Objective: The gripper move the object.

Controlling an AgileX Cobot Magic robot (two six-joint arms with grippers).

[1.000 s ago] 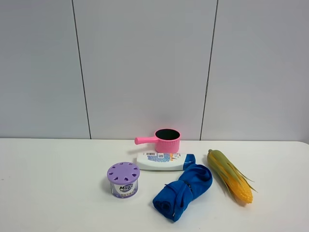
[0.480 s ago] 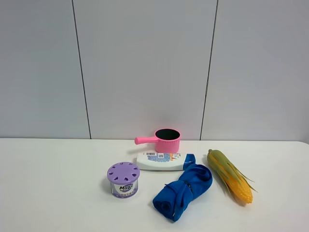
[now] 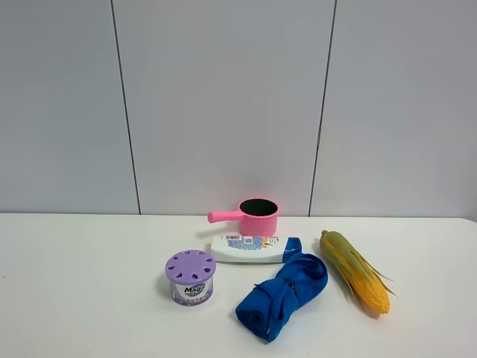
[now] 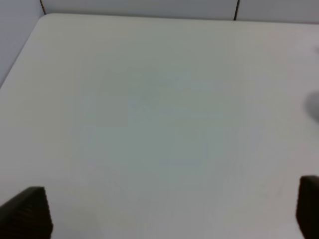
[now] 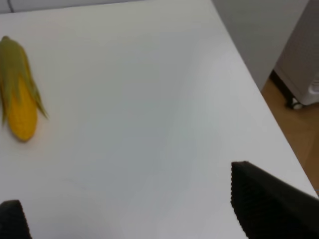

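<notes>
The ear of corn [image 3: 356, 272], yellow kernels partly in green husk, lies on the white table [image 3: 89, 283] at the right, its yellow tip toward the front. No arm or gripper shows in the exterior high view. In the right wrist view the corn [image 5: 17, 94] lies well apart from my right gripper [image 5: 134, 209], whose black fingers [image 5: 264, 204] stand wide apart and empty over bare table. My left gripper [image 4: 164, 214] is open and empty too, over bare table, with only its finger ends [image 4: 27, 211] showing.
A pink pot [image 3: 257, 216] stands at the back. A white bottle [image 3: 250, 248] lies in front of it. A rolled blue cloth [image 3: 283, 296] lies left of the corn, and a purple-lidded can [image 3: 191, 277] further left. The table's right edge and floor [image 5: 299, 124] show in the right wrist view.
</notes>
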